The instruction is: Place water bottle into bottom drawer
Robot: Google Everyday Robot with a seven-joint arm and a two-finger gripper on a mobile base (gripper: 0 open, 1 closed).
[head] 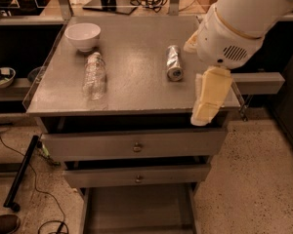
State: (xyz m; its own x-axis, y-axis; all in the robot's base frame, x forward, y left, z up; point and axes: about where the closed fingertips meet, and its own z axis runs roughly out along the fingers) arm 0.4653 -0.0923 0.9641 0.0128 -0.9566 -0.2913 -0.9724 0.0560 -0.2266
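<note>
The water bottle [94,75], clear crinkled plastic, lies on its side on the left part of the grey cabinet top [136,89], just in front of a white bowl. The bottom drawer [136,209] is pulled out at the foot of the cabinet, and its flat grey floor shows. My gripper [207,106], cream-coloured, hangs pointing down from the big white arm [239,26] over the right front edge of the cabinet top. It is well to the right of the bottle and holds nothing that I can see.
A silver can [173,62] lies on its side on the cabinet top between bottle and gripper. A white bowl [82,34] stands at the back left. Two upper drawers [136,146] with small knobs are slightly ajar. Cables and a shoe [4,223] lie on the floor at left.
</note>
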